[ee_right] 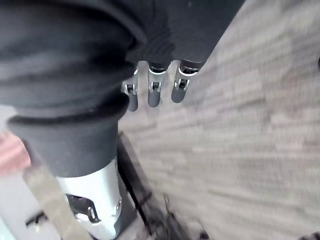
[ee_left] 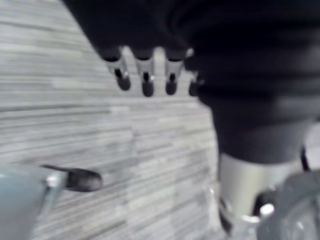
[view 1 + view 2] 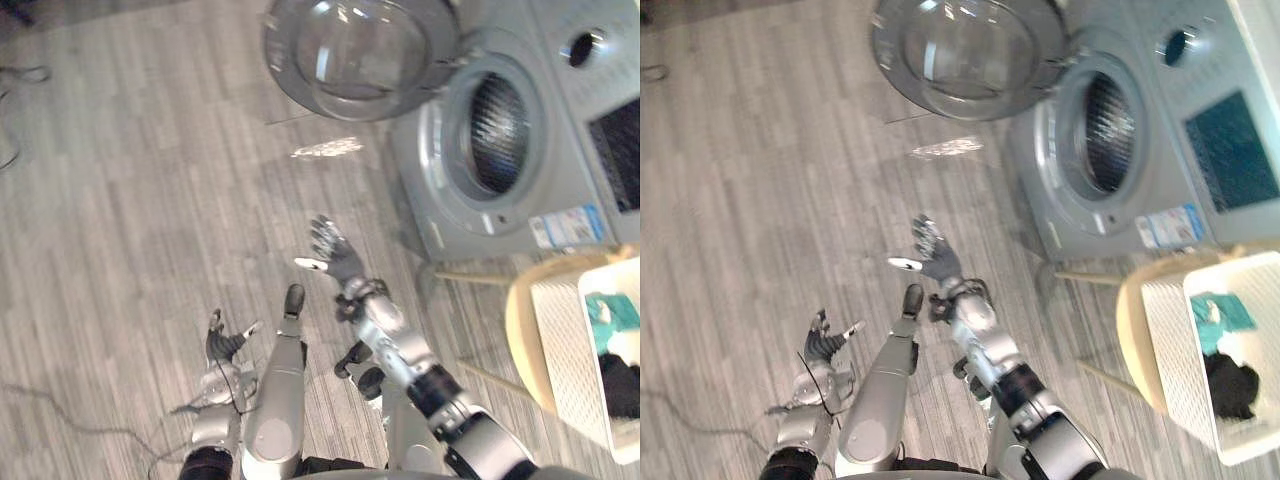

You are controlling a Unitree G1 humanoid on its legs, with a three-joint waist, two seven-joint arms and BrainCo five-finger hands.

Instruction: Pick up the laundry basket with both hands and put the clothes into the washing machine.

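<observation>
Laundry basket (image 3: 562,345) at lower right frame edge, clothes (image 3: 612,318) inside, below open washing machine (image 3: 560,175). Right hand (image 3: 335,255) nearer, frame centre. Left hand (image 3: 225,342) lower left of it. Both over floor (image 3: 130,200), fingers spread, empty, well apart from basket.

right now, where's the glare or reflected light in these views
left eye view: bright streaks of glare on the open washing machine door, and a reflected light patch on the floor near it; the drum is dark. right eye view: the same glare on the door. wrist views: even light on the floor, no glare.
</observation>
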